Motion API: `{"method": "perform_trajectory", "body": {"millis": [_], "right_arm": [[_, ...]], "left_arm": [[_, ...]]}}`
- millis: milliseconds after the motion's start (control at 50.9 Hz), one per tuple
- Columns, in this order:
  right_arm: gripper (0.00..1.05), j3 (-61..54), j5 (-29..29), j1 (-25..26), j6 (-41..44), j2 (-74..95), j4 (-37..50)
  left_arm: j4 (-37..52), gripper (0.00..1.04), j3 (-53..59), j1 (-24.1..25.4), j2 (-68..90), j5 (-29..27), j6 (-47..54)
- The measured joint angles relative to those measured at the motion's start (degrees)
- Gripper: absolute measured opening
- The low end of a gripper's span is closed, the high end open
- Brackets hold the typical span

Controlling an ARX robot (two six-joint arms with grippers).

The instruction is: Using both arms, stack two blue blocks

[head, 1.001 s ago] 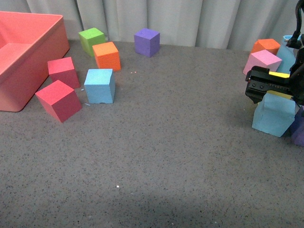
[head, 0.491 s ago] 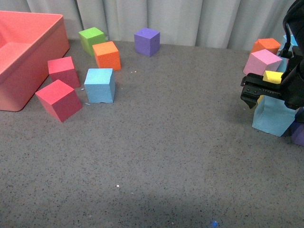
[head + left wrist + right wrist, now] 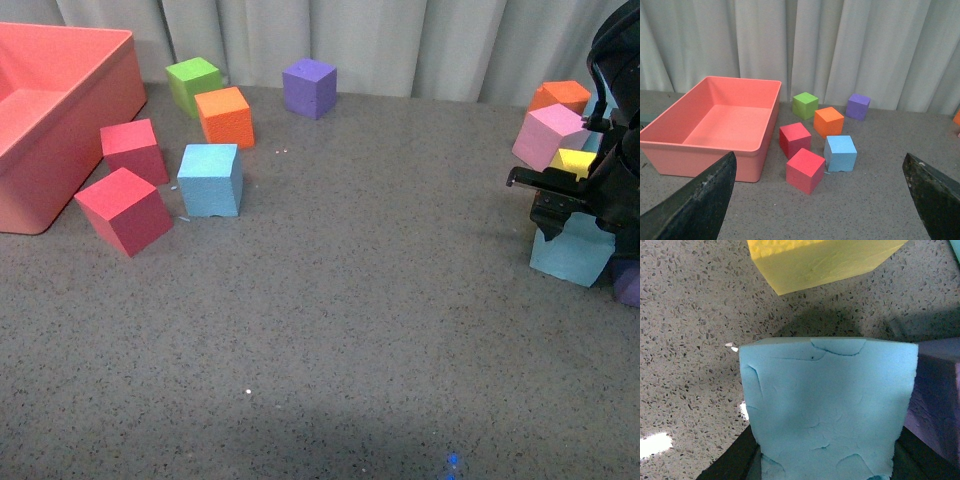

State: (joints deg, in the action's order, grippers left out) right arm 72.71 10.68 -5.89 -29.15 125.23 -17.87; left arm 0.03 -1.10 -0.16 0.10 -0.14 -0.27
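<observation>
R pincer (image 3: 568,212) sits down over the R-hand blue block (image 3: 572,255), fingers (image 3: 732,462) close on either side of it. In the wrist view the block fills the gap btwn them. Can't tell if I'm actually squeezing it or just straddling. That block rests on the grey desk (image 3: 350,300) at the far R edge, w/ a yellow cube (image 3: 573,160) just behind it, a purple cube (image 3: 630,283) right beside it, and a pink cube (image 3: 550,135) and an orange cube (image 3: 562,95) further back.

L pincer (image 3: 818,156) is spread wide apart, holding nothing, up off the desk.

Other blue block (image 3: 210,180) is well apart, on the L side of the desk, upright. It's near two red cubes (image 3: 125,210), w/ another orange cube (image 3: 225,117) behind it and the coral bin (image 3: 95,110) further L.
</observation>
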Motion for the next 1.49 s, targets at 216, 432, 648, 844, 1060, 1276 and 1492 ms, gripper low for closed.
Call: {"method": "perform_trajectory", "body": {"millis": [216, 432, 648, 844, 1060, 1276, 1492], "right_arm": [[0.44, 2.3, -2.6, -3.5, 1.6, -0.2, 0.6], [0.43, 10.6, -4.5, -10.2, 4.6, 2.8, -2.1], [0.43, 19.6, -4.8, -14.2, 5.4, 9.1, -6.6], [0.42, 26.1, -5.0, -16.4, 5.4, 12.3, -10.1], [0.42, 28.8, -5.2, -18.3, 5.4, 14.0, -12.0], [0.42, 28.8, -5.5, -18.4, 5.7, 14.1, -12.0], [0.84, 26.6, -6.1, -18.4, 7.6, 13.4, -9.7]], "left_arm": [[0.0, 0.98, 0.0, 0.0, 0.0, 0.0, 0.0], [0.0, 0.98, 0.0, 0.0, 0.0, 0.0, 0.0], [0.0, 0.98, 0.0, 0.0, 0.0, 0.0, 0.0], [0.0, 0.98, 0.0, 0.0, 0.0, 0.0, 0.0], [0.0, 0.98, 0.0, 0.0, 0.0, 0.0, 0.0], [0.0, 0.98, 0.0, 0.0, 0.0, 0.0, 0.0], [0.0, 0.98, 0.0, 0.0, 0.0, 0.0, 0.0]]}}
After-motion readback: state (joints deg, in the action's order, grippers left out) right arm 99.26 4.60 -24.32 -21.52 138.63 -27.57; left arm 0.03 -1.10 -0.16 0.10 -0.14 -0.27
